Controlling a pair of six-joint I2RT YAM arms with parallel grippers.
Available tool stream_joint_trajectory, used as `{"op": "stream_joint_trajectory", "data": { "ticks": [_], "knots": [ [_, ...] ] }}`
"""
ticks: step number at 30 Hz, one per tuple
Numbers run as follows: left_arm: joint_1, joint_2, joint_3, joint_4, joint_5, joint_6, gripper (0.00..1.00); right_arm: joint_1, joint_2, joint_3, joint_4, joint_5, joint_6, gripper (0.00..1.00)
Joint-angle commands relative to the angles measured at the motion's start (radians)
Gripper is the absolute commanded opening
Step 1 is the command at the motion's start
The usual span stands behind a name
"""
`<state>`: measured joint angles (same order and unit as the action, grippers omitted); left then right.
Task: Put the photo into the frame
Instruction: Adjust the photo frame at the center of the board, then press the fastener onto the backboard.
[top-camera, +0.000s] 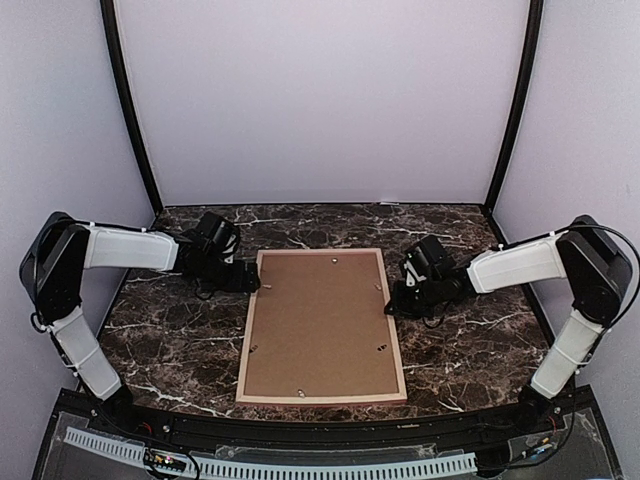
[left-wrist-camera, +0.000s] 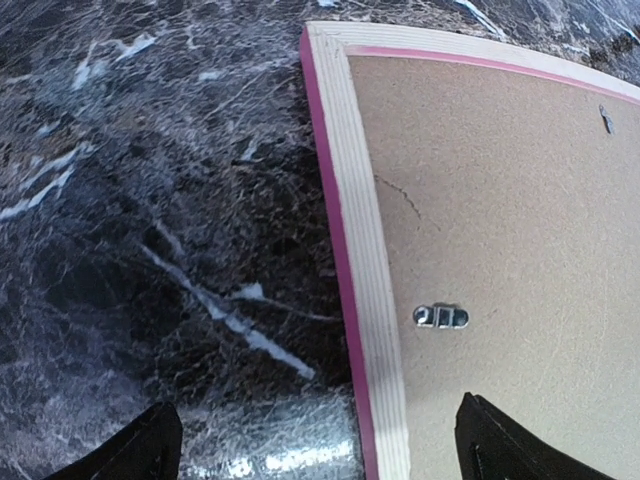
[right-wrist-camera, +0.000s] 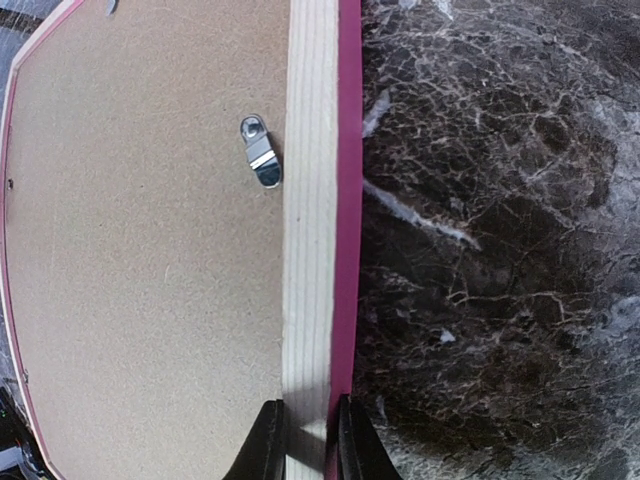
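The frame (top-camera: 320, 398) lies face down in the middle of the table, its tan wood back up and its pink-red sides showing. A brown backing board (top-camera: 320, 325) fills it. The photo is hidden. My left gripper (top-camera: 250, 281) is open and straddles the frame's left rail (left-wrist-camera: 360, 250) near the far corner: one finger over the table, the other over the backing board (left-wrist-camera: 500, 220). My right gripper (top-camera: 392, 300) is shut on the frame's right rail (right-wrist-camera: 312, 200); in the right wrist view the gripper (right-wrist-camera: 311, 430) pinches the moulding from both sides.
Small metal turn clips (left-wrist-camera: 441, 317) (right-wrist-camera: 260, 152) sit on the backing board near the rails. Dark marble tabletop (top-camera: 170, 340) surrounds the frame. Purple walls with black corner posts (top-camera: 130, 110) close in the back and sides.
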<state>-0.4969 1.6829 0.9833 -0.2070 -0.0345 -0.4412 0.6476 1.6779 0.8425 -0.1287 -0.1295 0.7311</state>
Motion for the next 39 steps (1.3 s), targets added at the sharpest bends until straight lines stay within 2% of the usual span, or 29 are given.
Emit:
{"op": "stream_joint_trajectory", "data": {
  "ticks": [1, 11, 23, 39],
  "knots": [
    [0.007, 0.064, 0.091, -0.045, 0.065, 0.077, 0.98, 0.008, 0.011, 0.001, 0.004, -0.005, 0.007, 0.11],
    [0.006, 0.195, 0.260, -0.136, 0.078, 0.134, 0.97, 0.008, 0.062, 0.022, 0.018, -0.049, -0.016, 0.13],
    [0.006, 0.249, 0.286, -0.155, 0.004, 0.123, 0.95, 0.008, 0.061, 0.025, 0.038, -0.061, -0.008, 0.14],
    [0.008, 0.273, 0.301, -0.110, -0.014, 0.070, 0.96, 0.008, 0.060, 0.018, 0.041, -0.060, -0.004, 0.15]
  ]
}}
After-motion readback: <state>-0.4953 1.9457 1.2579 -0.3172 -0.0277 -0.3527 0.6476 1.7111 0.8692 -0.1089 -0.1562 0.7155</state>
